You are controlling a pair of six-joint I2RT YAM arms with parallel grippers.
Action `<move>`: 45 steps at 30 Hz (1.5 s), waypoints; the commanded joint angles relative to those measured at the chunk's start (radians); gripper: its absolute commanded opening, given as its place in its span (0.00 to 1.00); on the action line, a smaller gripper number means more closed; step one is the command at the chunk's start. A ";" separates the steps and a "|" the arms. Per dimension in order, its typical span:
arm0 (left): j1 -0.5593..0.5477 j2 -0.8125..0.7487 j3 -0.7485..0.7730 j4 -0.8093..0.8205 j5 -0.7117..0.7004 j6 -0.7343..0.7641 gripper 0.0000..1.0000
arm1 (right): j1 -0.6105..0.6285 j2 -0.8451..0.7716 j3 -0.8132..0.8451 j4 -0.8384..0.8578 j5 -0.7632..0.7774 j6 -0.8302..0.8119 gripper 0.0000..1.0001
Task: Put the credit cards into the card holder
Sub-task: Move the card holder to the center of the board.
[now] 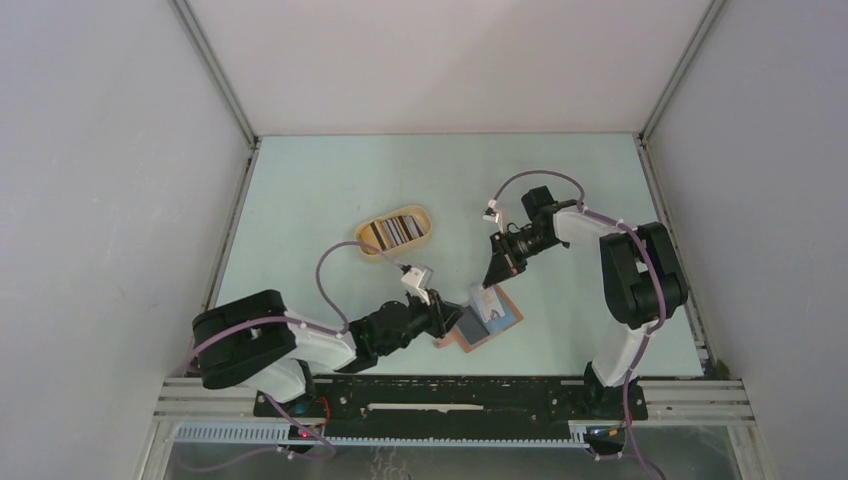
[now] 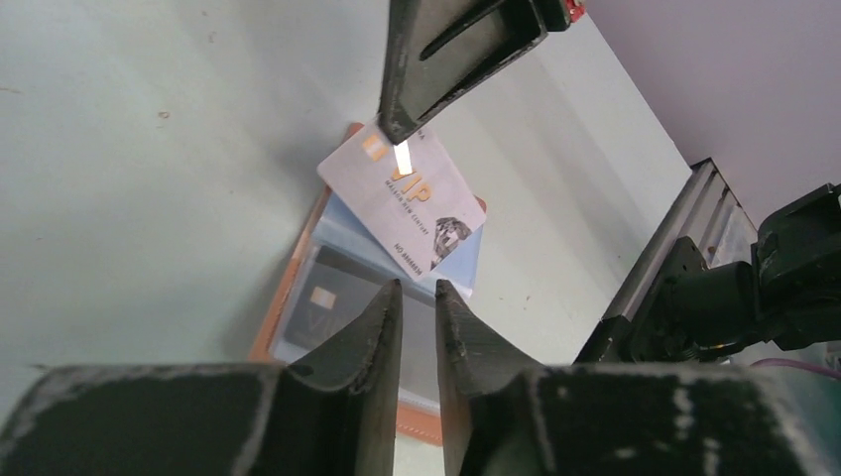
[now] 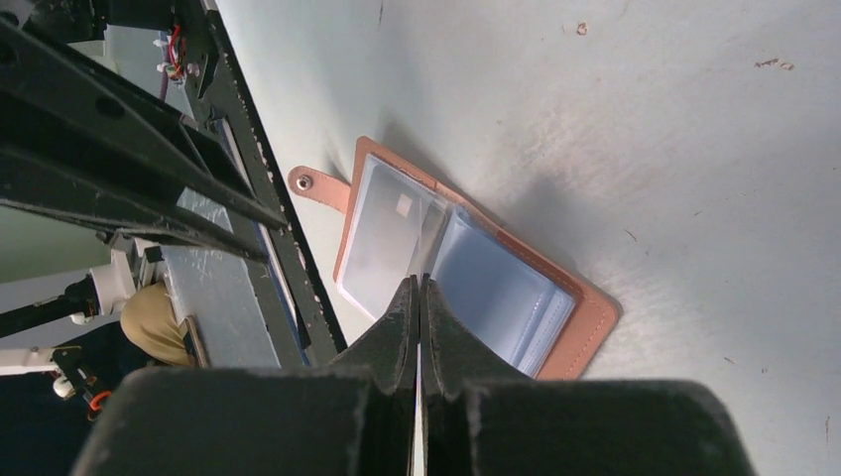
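**A:** Where is the card holder lying?

**B:** The card holder is lying open on the table, near the front edge between the arms. Its clear sleeves are facing up, and one is showing a dark card.

**A:** And the jaws?

**B:** The right gripper is pinching a pale card by one end, directly above the holder. The card's long axis is slanting down toward the sleeves. The left gripper is sitting at the holder's near edge, jaws a slit apart. They are not gripping a sleeve.

**A:** Room to work?

**B:** The table is lying flat and pale. The tray of cards is sitting well apart, farther back.
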 commanded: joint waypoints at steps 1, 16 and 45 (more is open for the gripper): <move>-0.040 0.056 0.084 -0.023 -0.073 -0.039 0.20 | 0.003 0.021 -0.001 0.007 -0.008 0.015 0.00; -0.103 0.180 0.109 -0.137 -0.231 -0.261 0.00 | -0.027 0.011 -0.029 0.031 -0.053 0.050 0.00; -0.102 -0.001 0.018 -0.013 -0.264 -0.095 0.04 | -0.053 -0.043 -0.112 0.182 -0.101 0.196 0.00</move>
